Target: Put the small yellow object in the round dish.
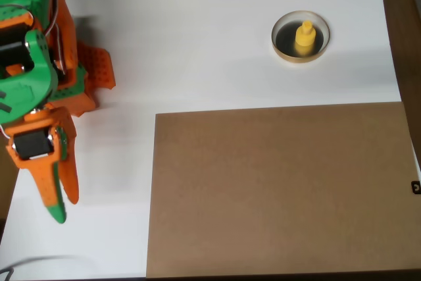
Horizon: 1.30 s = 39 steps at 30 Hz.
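I'm seeing the small yellow object sitting upright inside the round dish, knob up, on the dark inside, a bit right of centre in the overhead view. Dish is resting on the white table near the top right, just above the brown board. So I'm judging the placing step as done; what's left, imo, is parking the arm w/o touching anything. The gripper is hanging at the far left edge, well apart from dish & object, w/ the board's corner between them. Its fingers are still partly open, pinching nothing as far as I'm able to tell from above.
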{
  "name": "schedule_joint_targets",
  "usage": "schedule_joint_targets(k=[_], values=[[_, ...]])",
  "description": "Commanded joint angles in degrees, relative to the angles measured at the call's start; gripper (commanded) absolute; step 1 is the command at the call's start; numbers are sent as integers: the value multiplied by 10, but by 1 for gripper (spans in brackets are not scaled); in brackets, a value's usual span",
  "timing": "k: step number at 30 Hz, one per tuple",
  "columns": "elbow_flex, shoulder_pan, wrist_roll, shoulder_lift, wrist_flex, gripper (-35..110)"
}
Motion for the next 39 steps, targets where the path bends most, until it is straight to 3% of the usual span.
schedule_joint_targets(k=[1, 8, 39], values=[[-4, 11, -6, 25, 8, 15], [15, -35, -49, 21, 12, 0], [19, -12, -22, 22, -1, 0]])
